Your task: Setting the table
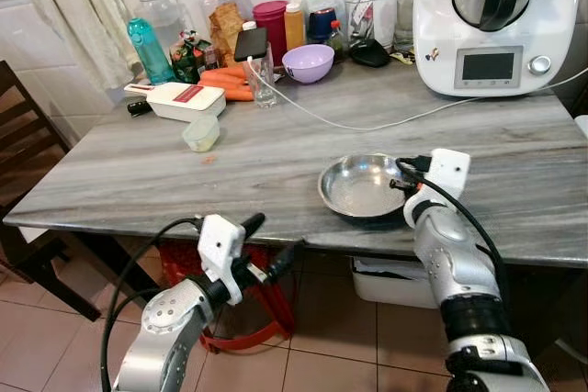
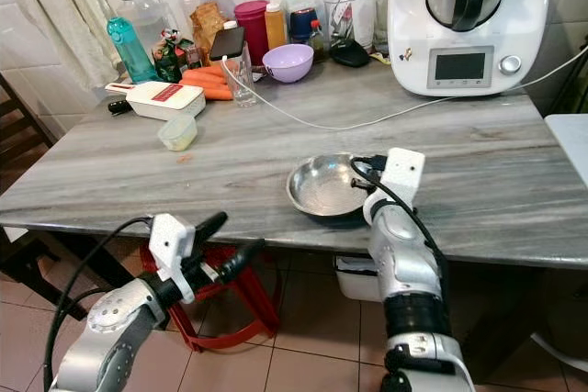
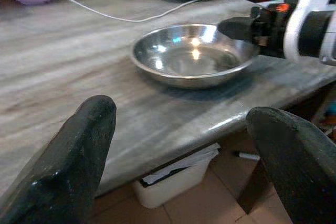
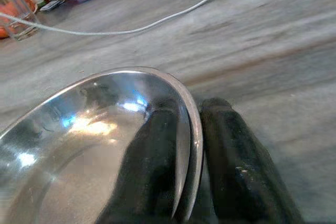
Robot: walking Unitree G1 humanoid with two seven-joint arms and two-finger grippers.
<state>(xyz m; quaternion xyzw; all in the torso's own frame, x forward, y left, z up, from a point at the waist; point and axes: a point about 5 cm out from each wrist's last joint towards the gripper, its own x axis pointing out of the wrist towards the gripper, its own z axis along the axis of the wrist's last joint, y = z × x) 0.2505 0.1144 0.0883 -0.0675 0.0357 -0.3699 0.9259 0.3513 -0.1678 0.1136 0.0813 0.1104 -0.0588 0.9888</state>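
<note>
1. A steel bowl (image 1: 363, 187) is seen on the grey stone table (image 1: 230, 162), close to its near edge, and is gripped at its right rim by the right gripper (image 1: 404, 174).
2. In the right wrist view the jaws are pressed on the rim, one finger (image 4: 152, 166) inside the bowl and the other outside, so the bowl is pinched.
3. The left gripper (image 1: 273, 245) is held a little above and in front of the table edge, its jaws spread and nothing between them.
4. The step in hand is judged to be the placing of the bowl as a table setting; whether it is being set down or lifted cannot be told.
5. If it is being placed, the jaws would need to be parted and drawn back clear of the rim without dragging the bowl toward the edge.
6. The back of the table is crowded with jars, bottles, a purple bowl (image 1: 308, 62) and a kitchen machine (image 1: 487, 20), whose top is cut off.
7. A white cable (image 1: 367, 124) is laid across the table beyond the bowl, apart from it.
</note>
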